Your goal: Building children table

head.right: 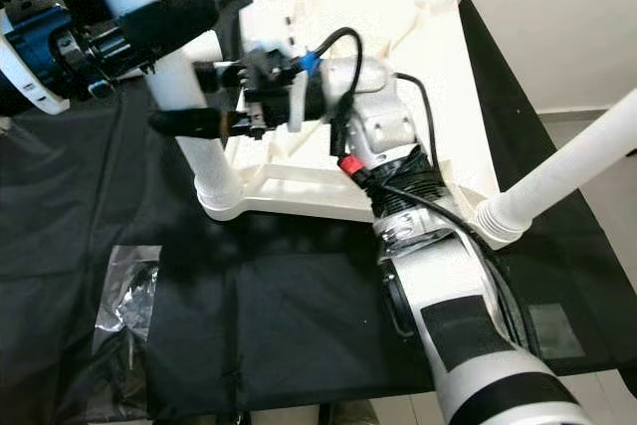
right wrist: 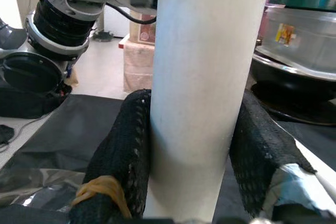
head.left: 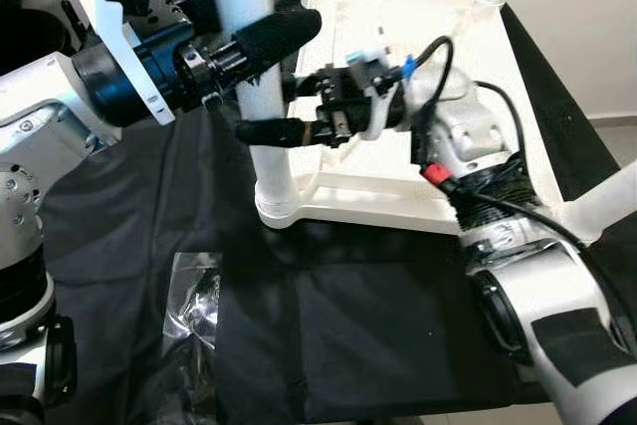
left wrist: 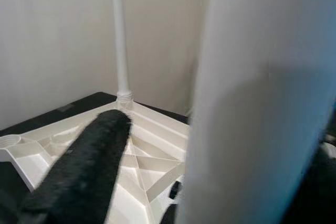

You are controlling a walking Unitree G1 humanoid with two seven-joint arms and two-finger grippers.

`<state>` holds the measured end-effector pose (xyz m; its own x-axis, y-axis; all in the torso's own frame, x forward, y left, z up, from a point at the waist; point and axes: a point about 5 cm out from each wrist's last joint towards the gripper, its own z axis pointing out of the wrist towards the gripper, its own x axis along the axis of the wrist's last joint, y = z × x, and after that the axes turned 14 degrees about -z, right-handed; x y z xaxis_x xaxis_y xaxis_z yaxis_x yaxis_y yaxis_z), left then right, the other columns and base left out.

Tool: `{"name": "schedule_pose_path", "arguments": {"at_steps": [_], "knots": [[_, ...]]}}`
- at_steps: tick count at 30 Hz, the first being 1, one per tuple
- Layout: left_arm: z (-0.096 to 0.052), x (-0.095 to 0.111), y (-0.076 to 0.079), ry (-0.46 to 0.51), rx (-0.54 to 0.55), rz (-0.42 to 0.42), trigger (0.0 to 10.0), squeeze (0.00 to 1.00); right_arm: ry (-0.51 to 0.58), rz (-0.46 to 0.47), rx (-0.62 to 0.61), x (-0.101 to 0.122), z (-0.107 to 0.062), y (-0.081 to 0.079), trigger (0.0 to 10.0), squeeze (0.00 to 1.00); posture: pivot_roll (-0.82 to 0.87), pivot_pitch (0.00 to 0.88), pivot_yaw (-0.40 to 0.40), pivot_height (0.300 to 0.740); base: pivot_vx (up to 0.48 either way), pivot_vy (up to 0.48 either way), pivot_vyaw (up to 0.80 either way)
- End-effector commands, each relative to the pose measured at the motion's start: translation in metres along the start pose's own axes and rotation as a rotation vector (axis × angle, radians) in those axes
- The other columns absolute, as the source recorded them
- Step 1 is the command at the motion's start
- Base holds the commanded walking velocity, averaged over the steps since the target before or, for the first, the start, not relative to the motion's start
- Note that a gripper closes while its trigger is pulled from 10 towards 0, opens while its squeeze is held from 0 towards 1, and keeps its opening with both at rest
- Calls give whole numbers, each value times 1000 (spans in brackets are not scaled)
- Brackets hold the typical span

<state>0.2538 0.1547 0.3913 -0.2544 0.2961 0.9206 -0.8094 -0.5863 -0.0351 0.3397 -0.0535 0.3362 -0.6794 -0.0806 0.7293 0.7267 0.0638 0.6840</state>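
Both grippers are at the same upright white table leg (head.left: 261, 67): the right gripper (head.left: 267, 106) pinches it from the right, fingers (right wrist: 128, 156) tight against either side, while the left gripper (head.left: 261, 42) reaches around it from the left, still open, one finger (left wrist: 84, 166) showing beside the leg. Its foot sits in the near-left corner socket of the overturned white tabletop (head.left: 438, 206) (ribbed underside up) on black cloth (head.left: 348, 325). A clear plastic bag (head.left: 194, 311) lies nearby.

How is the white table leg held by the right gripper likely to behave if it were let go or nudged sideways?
The table leg looks like a stiff, smooth plastic tube, so probably light and a bit slippery. It stands upright in the upturned tabletop's corner socket; if not yet tight, it may tip. Both the right gripper and left gripper flank it.
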Motion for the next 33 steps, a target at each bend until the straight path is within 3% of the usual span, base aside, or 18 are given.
{"name": "schedule_pose_path", "arguments": {"at_steps": [1,8,13,15,21,23,25,30,33], "knots": [[-3,1,-1,6,12,3,10000,1000,-5,-30,-16,3,6,-4,0,0,68,315,-15,740,0,0,0],[-6,2,-5,15,43,14,10000,1000,-40,3,-137,-3,8,-7,0,0,61,309,-14,740,0,0,0],[-10,3,-7,21,57,17,10000,1000,-115,20,-294,-10,7,-11,0,0,55,302,-18,740,0,0,0],[-12,4,-8,22,63,17,10000,1000,-174,40,-398,-16,12,-19,0,0,53,300,-19,740,0,0,0],[-13,4,-8,25,66,15,10000,1000,-209,75,-477,-20,16,-26,0,0,50,299,-23,740,0,0,0],[-14,4,-8,28,67,12,10000,1000,-248,147,-553,-25,28,-40,0,0,44,298,-18,740,0,0,0],[-14,4,-8,28,66,13,10000,1000,-292,159,-606,-27,30,-42,0,0,43,299,-18,740,0,0,0],[-15,4,-8,28,66,15,10000,1000,-374,145,-721,-30,30,-40,0,0,38,295,-23,740,0,0,0],[-16,4,-8,30,68,17,10000,1000,-483,102,-857,-35,33,-47,0,0,37,295,-24,740,0,0,0]]}}
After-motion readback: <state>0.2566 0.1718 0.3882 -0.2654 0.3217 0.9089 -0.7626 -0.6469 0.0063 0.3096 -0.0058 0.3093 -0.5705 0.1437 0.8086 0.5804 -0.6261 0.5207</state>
